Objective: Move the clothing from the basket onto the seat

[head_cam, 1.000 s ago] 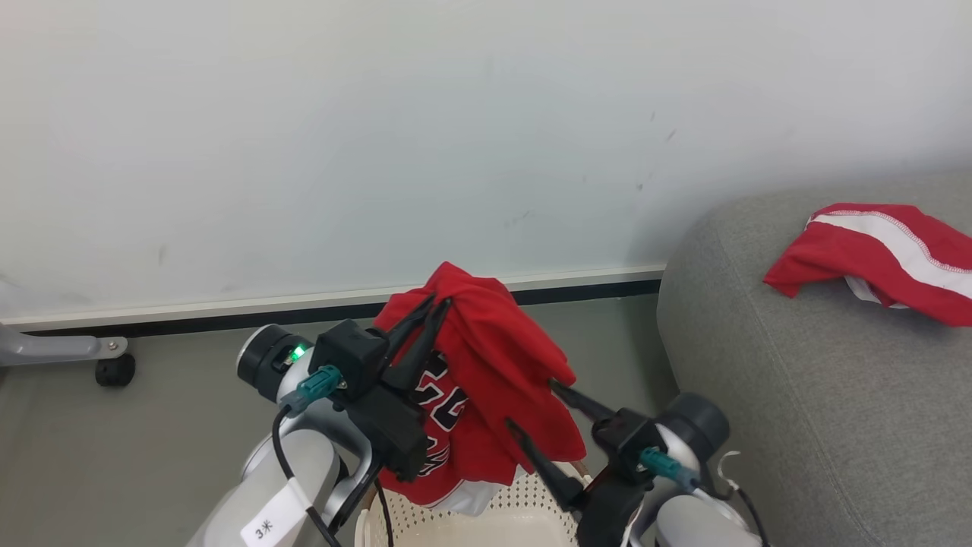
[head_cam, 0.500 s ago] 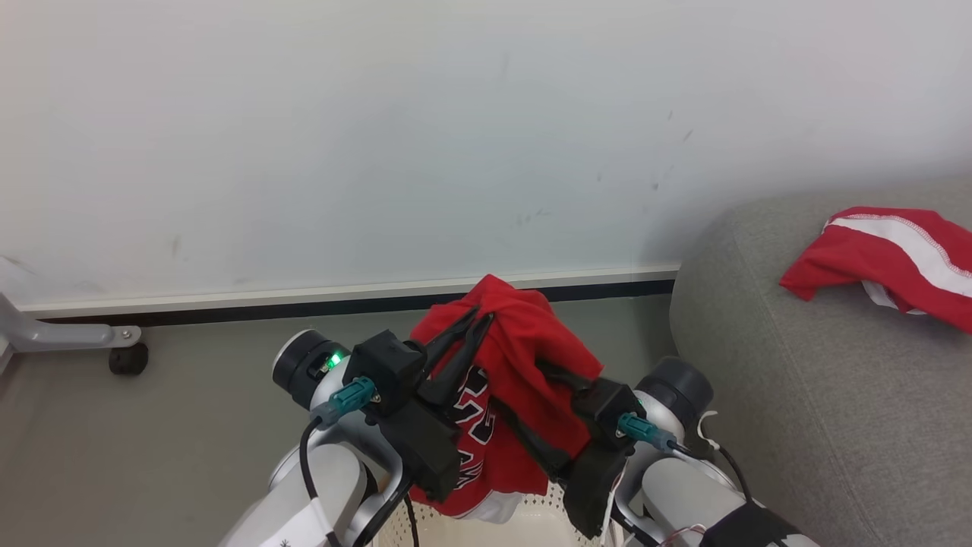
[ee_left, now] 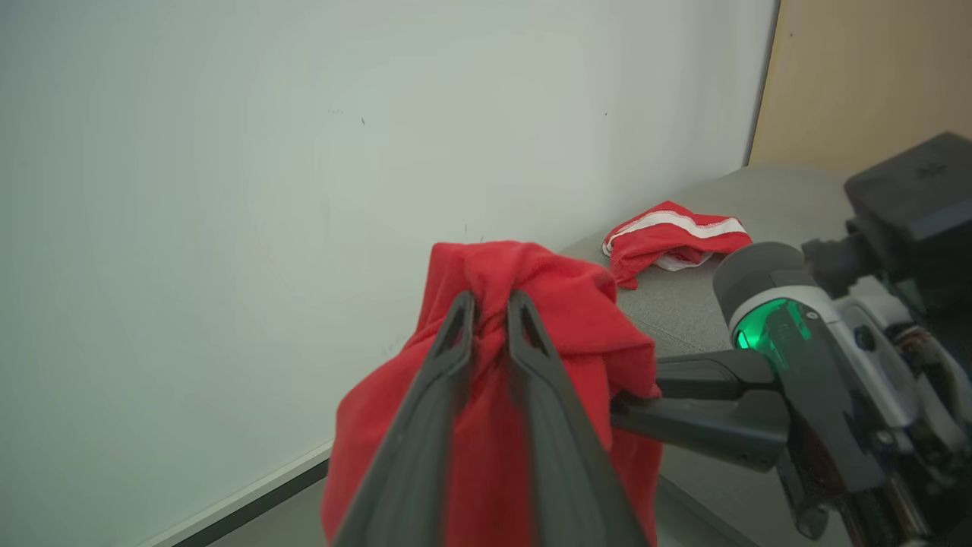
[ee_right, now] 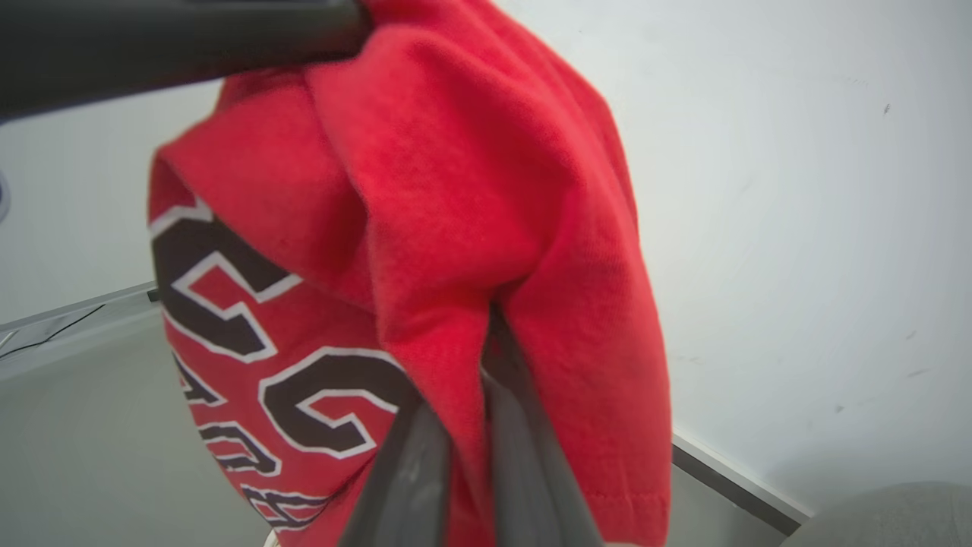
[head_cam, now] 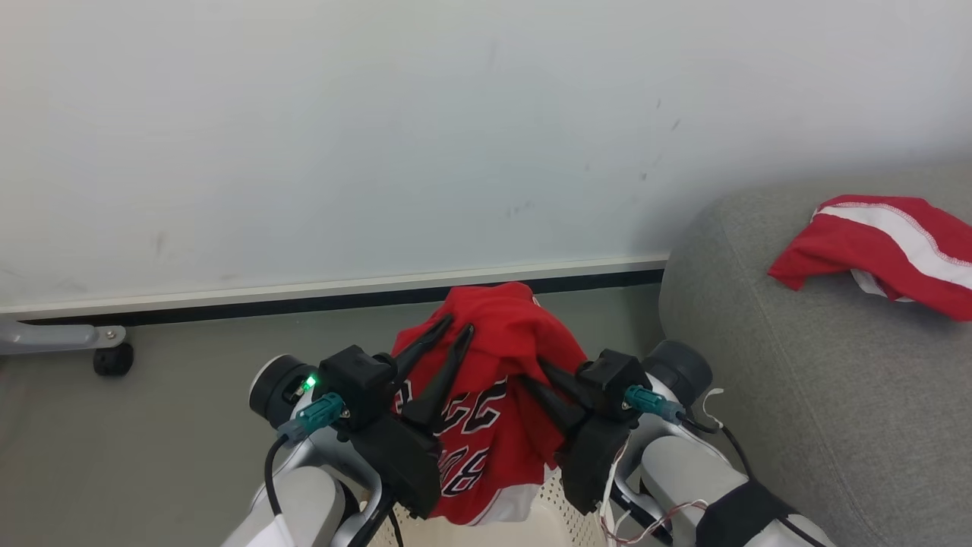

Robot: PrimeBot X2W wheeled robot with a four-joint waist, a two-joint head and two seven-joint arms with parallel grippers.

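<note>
The left end effector [head_cam: 458,325] pinches the top fold of the jersey [head_cam: 486,414], its fingers nearly together with red cloth between them. The right end effector [head_cam: 530,371], just to its right and slightly lower, is clenched on another fold. The jersey hangs between and beneath the 2, lettering showing, over the basket [head_cam: 552,497] directly below. Well to the right of the right end effector, a 2nd jersey [head_cam: 873,243] lies on the sofa [head_cam: 759,342].
</note>
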